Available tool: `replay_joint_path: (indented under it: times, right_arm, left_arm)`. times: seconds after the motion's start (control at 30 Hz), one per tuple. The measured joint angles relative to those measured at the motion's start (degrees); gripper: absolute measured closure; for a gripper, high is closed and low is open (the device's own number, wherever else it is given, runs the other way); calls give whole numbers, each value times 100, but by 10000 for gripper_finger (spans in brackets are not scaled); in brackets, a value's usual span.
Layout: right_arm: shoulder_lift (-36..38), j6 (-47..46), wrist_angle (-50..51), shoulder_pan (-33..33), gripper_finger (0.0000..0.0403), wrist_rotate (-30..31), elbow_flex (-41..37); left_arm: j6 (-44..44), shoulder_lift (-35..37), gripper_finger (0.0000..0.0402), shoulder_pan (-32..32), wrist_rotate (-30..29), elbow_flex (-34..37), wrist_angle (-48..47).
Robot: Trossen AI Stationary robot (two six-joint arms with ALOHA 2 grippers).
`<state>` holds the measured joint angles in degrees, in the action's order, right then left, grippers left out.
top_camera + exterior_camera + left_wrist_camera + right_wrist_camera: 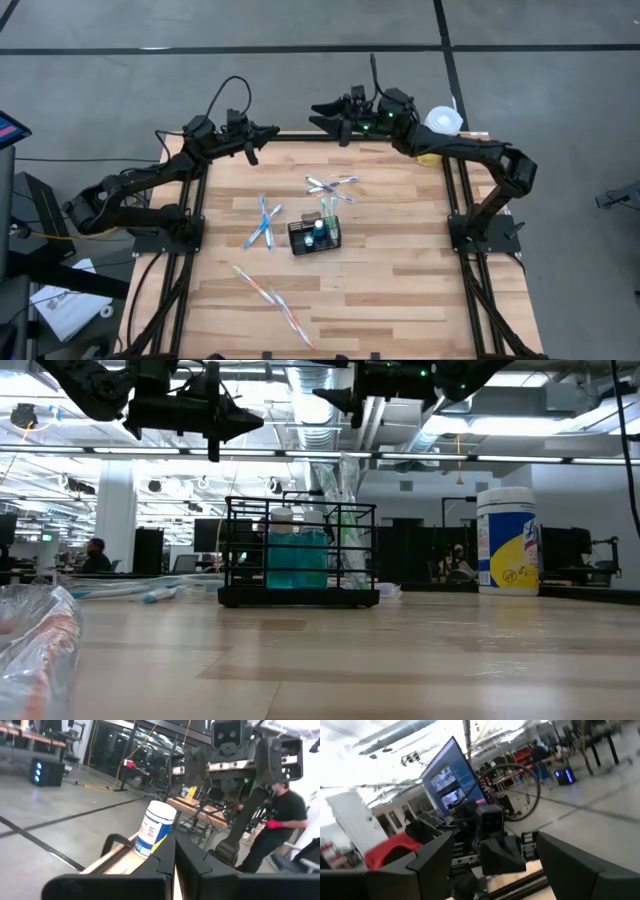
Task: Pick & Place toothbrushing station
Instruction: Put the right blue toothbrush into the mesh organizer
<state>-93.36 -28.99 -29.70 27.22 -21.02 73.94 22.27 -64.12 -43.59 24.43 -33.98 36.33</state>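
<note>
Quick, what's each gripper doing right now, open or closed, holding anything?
Left gripper: closed, holding nothing, raised over the table's far edge.
Right gripper: open, holding nothing, raised over the far edge too.

Basket (314, 236) sits mid-table (400, 290), toothbrushes (262, 222) scattered around; left gripper (270, 131) and right gripper (322, 115) hover at the far edge.
</note>
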Motion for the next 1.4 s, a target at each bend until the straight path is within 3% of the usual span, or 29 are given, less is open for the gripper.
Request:
replay_joint_path:
  times: [0.3,0.47,0.57,0.97,1.23,1.4]
  right_arm:
    - [7,994,1389,261,144,-740,418]
    - [135,2125,4567,639,171,-918,683]
    - [95,2503,5721,867,184,-924,655]
    - [18,2624,6208,890,204,-1496,-4]
    - [-39,2845,6353,925,212,-1434,-334]
    - [-48,2843,6300,925,213,-1084,-693]
  left_arm:
    - [-249,0,401,-422,-2,0,388]
    - [-205,0,401,-696,324,0,354]
    - [-200,0,401,-763,396,0,342]
    - [-403,-11,401,-611,608,0,-244]
    - [-432,-14,401,-597,607,0,-308]
    - [-440,-61,401,-597,626,0,-358]
